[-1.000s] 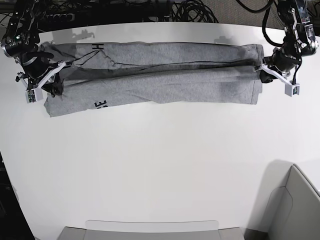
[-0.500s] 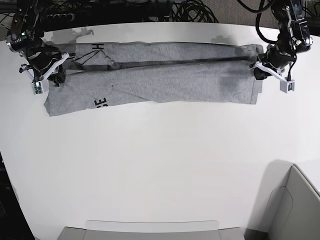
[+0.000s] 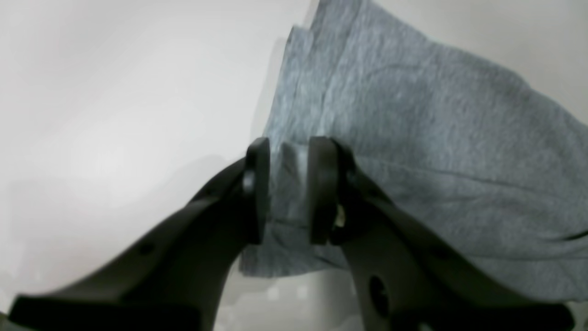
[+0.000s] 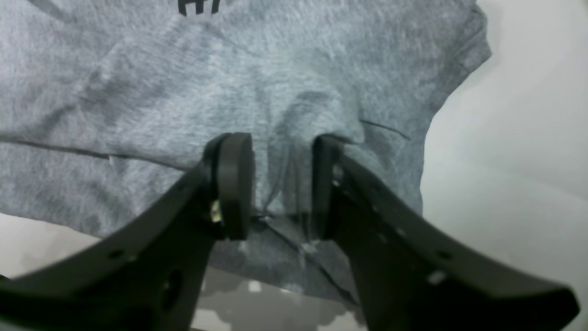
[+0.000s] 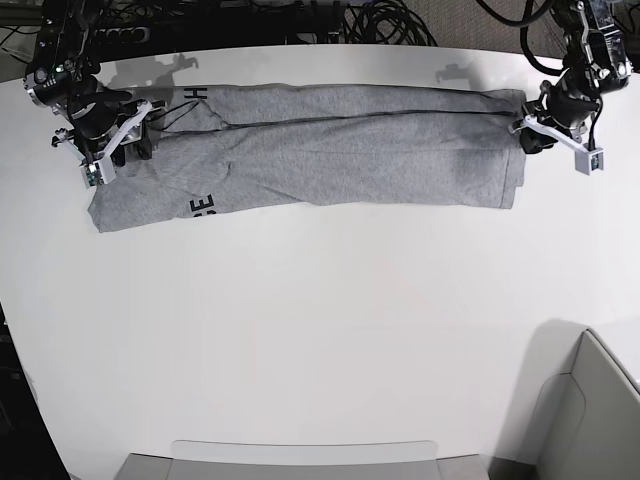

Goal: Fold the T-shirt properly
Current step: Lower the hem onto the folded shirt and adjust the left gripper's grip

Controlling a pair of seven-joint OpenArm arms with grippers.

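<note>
A: Left wrist view. Left gripper (image 3: 287,191) has its fingers (image 3: 256,188) parted, a narrow gap between them. The T-shirt (image 3: 413,151) fills the frame from 12 to 4 o'clock; a small ridge of its grey cloth stands in the gap. I can't tell whether the pads touch it. No pinch that I can see.

B: Reason for the pose?

A: My reading: the jaws straddle the end edge of the cloth because that edge is what this arm works with. Bare white table (image 3: 115,92) from 7 to 11 o'clock.

B: Right wrist view?

A: Right gripper (image 4: 282,184) with fingers (image 4: 234,184) spread, wider gap. Grey fabric puckers up between them, a dark fold line running to 6 o'clock. Black lettering (image 4: 197,5) at 12 o'clock. Cloth looks loose, not clamped.

B: Base view?

A: The shirt lies as a long band across the far side of the table (image 5: 320,340), doubled lengthwise with a seam line along its middle; letters show near the 9 o'clock end. One gripper sits at each short end, the right one at 9 o'clock, the left at 3 o'clock, so the band can be kept stretched and square. Judgement: lengthwise fold laid down; crosswise folds not yet done.
</note>
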